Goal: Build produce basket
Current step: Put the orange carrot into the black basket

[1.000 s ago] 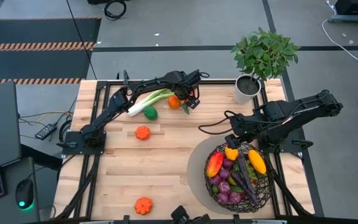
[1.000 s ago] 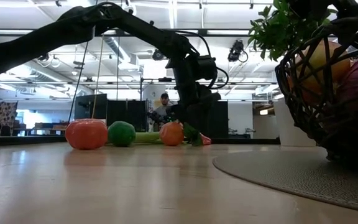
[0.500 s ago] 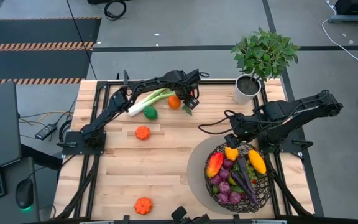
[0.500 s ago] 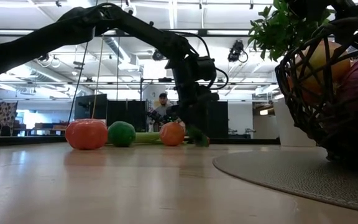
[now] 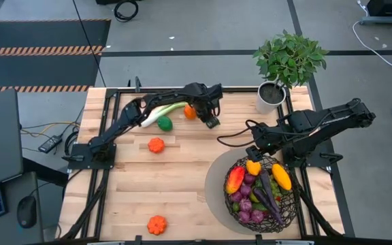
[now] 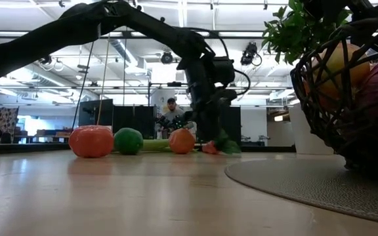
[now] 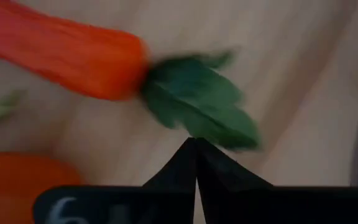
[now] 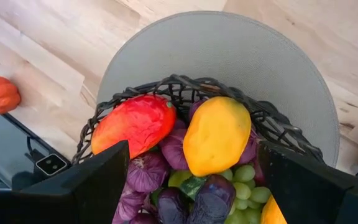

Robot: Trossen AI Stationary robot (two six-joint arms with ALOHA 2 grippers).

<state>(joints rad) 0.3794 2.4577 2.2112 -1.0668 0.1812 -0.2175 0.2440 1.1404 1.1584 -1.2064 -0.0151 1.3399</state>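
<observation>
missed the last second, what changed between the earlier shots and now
The left hand slid toward the basket side, ending at the carrot's green top, fingertips closed on the leaves. The right hand kept hovering open at the basket's rim; the leek, orange and pumpkins stayed put.

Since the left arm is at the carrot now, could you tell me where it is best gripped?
Probably on the orange tapered carrot body, just behind its soft green leaves, coming straight down with the fingers across its narrow width. It lies flat on the wooden table, and the left pincer is shut at the floppy leaf tips, a poor hold.
</observation>
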